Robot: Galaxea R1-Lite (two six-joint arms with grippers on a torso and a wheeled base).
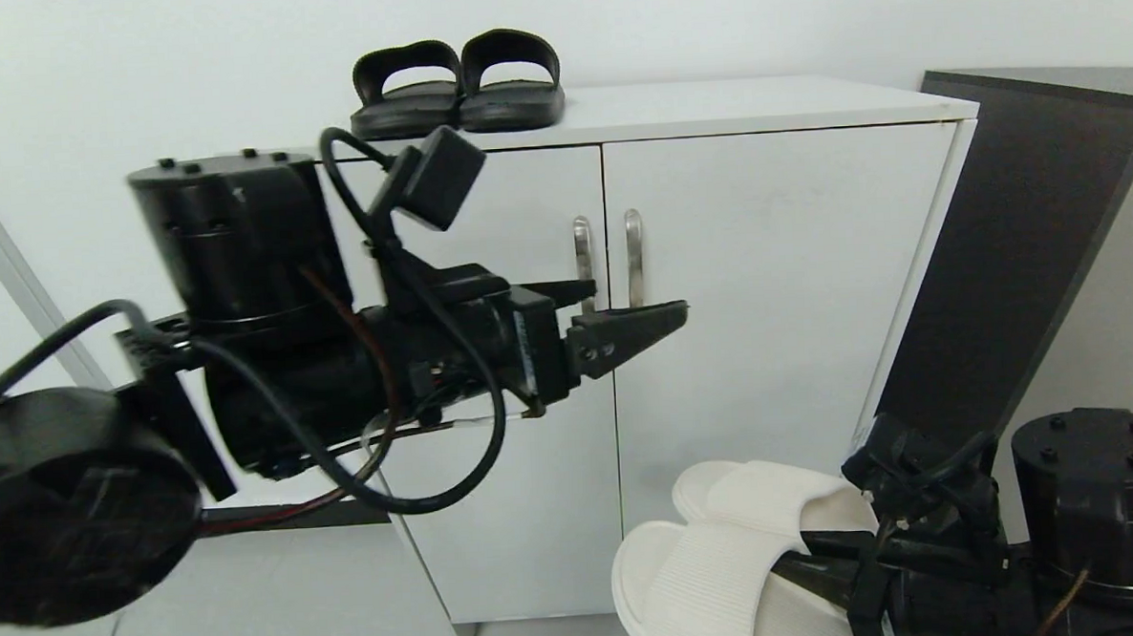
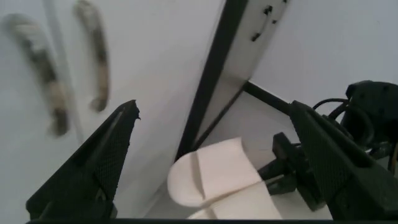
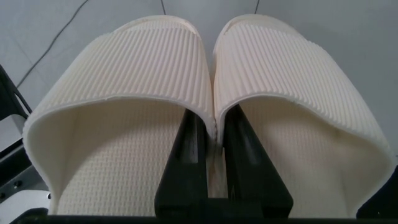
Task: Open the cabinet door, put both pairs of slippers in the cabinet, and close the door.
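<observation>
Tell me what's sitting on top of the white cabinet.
A pair of black slippers sits side by side on the cabinet top, above its left door. Both doors are shut, so the inside is hidden.

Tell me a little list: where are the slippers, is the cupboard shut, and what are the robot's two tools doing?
cabinet doors: both shut
black slippers: side by side on the cabinet top
white slippers: held low in front of the doors
right tool: shut on the white slippers, pinching their inner sides together
left tool: open, level with the door handles
</observation>
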